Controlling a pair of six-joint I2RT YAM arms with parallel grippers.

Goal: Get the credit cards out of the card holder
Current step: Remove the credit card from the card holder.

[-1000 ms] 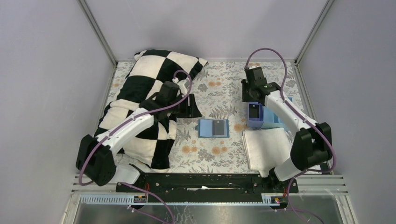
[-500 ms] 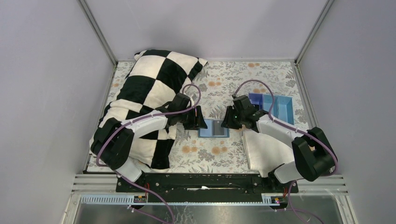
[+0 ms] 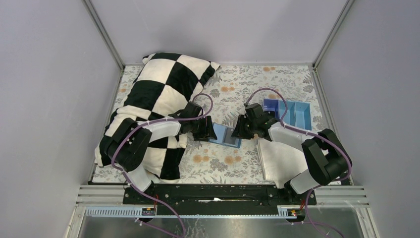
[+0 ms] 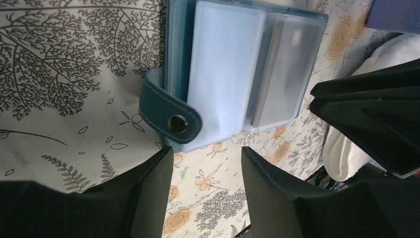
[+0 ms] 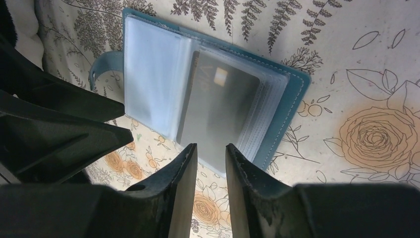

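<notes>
Between both grippers, mid-table: card holder (image 3: 226, 135) lies open and flat on floral cloth (image 3: 237, 89), its strap (image 4: 171, 119) w/ snap toward the L side.
Card: one dark credit card (image 5: 218, 106) sits inside a clear sleeve (image 5: 153, 84) page on the R half, not out yet. If more cards are under it: cannot tell.
L gripper (image 4: 205, 161): jaws apart, nothing btw them, just beside the strap edge.
R gripper (image 5: 211, 153): jaws only a little apart, empty, just at the near edge of the card.
Step (judged): L pins holder, R pinches card.
Risk 1: R fingers catch plastic sleeve together w/ card, so whole holder lifts or drags.
Risk 2: L presses only on strap, so holder pivots.
Risk 3: card is thin and flat, so pads may slip off.
</notes>
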